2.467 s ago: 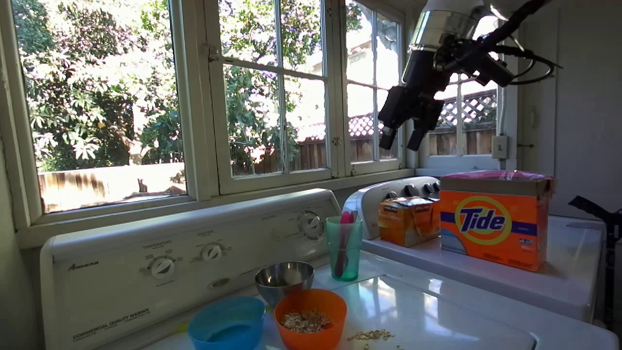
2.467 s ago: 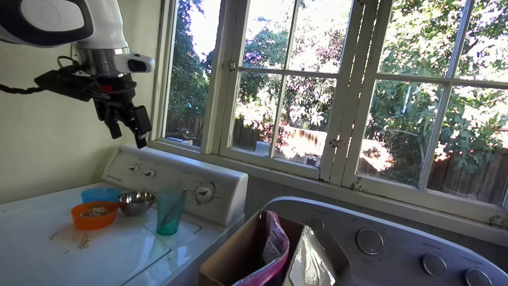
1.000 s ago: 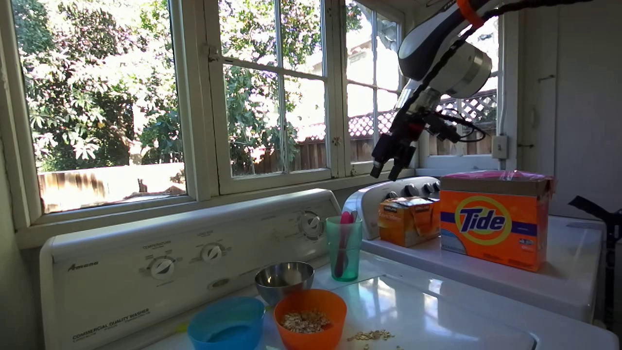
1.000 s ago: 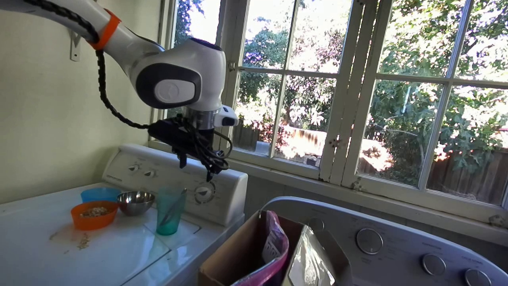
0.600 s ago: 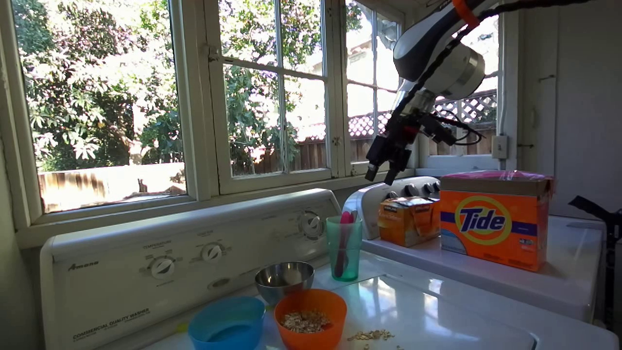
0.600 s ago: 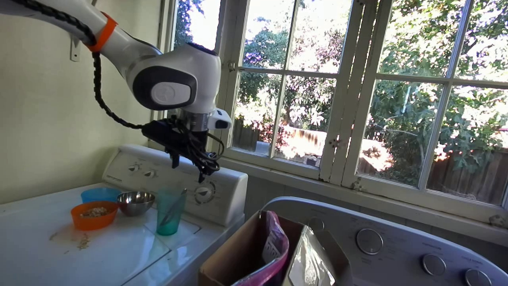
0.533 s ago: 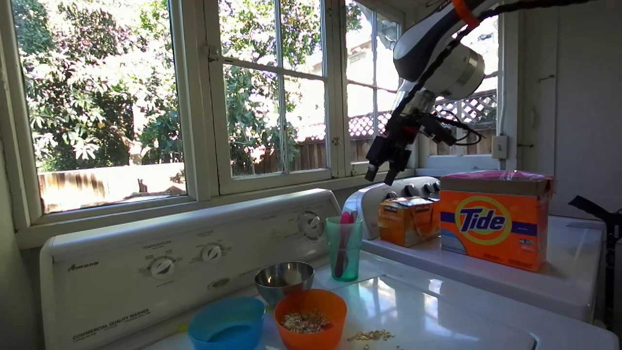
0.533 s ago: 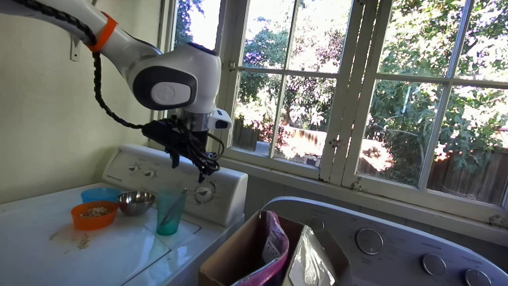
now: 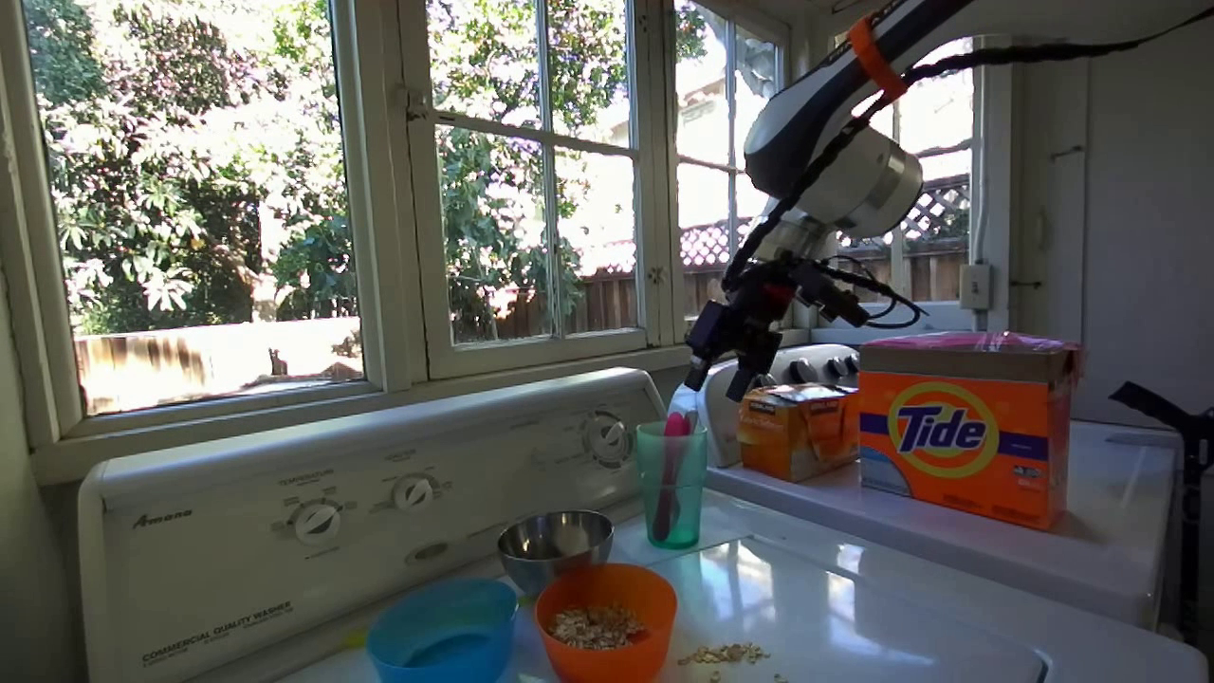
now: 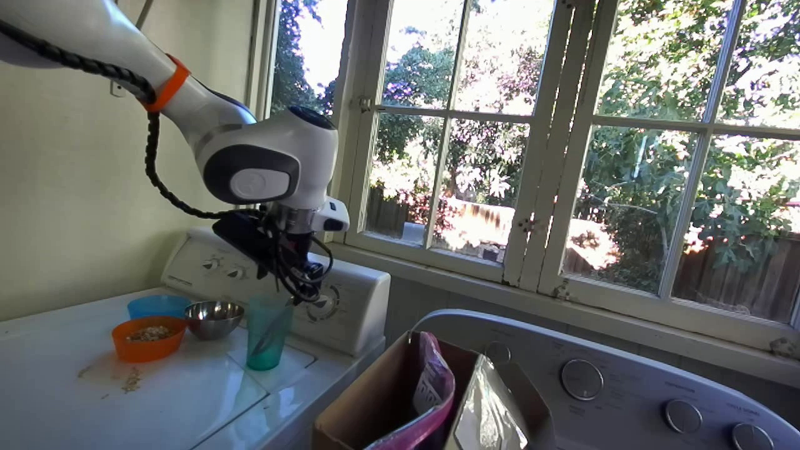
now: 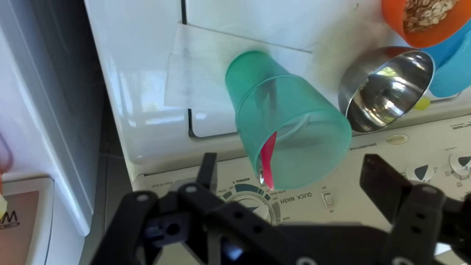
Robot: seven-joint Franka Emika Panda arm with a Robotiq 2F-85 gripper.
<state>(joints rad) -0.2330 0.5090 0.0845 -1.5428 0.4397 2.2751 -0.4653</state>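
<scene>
Exterior views both show a row of windows (image 10: 450,125) above a white washer (image 9: 806,607), with a second machine (image 9: 1124,493) beside it. Over the washer hangs the robot arm (image 10: 300,150), bent downward. On the second machine stands a Tide box (image 9: 948,446), and next to it a smaller orange box (image 9: 801,436). The gripper (image 9: 718,382) points down just above the green cup (image 11: 294,99), its two fingers (image 11: 379,184) spread well apart. On the washer, a blue bowl (image 9: 441,631), an orange bowl (image 10: 149,351) and a metal bowl (image 10: 214,328) sit close together. The cup stands upright on the washer near the metal bowl; wrist view shows its mouth between the fingers. Inside the cup leans a pink utensil (image 11: 269,158), its top above the rim, with a shiny strip (image 11: 261,173) beside it too small to make out. Smallest are the oats (image 9: 599,628), in the orange bowl and scattered beside it on the washer.
</scene>
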